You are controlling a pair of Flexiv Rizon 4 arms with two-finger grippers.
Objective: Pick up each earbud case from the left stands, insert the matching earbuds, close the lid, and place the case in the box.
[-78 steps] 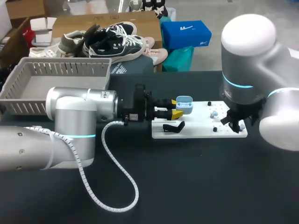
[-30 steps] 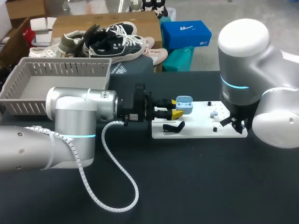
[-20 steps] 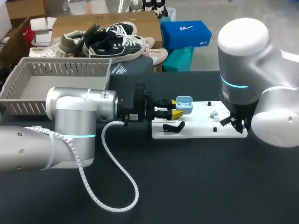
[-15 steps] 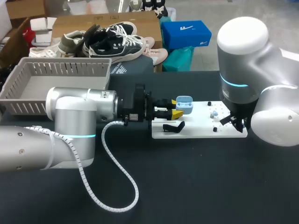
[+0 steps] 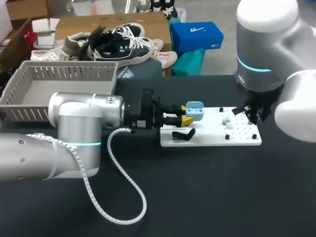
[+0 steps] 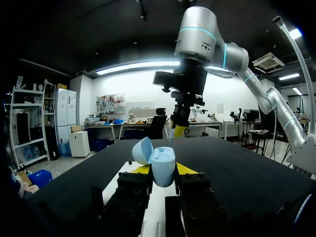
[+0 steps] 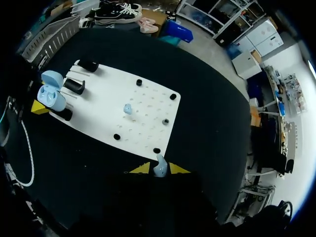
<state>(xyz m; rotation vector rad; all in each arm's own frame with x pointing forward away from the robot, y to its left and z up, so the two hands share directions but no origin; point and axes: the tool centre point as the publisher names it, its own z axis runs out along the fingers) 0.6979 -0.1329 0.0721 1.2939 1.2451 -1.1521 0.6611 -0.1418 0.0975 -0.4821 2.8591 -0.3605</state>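
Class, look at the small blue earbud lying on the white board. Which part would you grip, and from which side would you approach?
Grip the earbud across its rounded body, coming straight down from above. It sits low on the white board, apart from the black pegs, so the jaws should have room on either side. A sideways approach would likely scrape the board.

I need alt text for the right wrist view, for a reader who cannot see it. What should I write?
The right arm's jaws hold a pale blue earbud above one end of the white board. A second earbud lies on the board, and the open blue case is at the other end.
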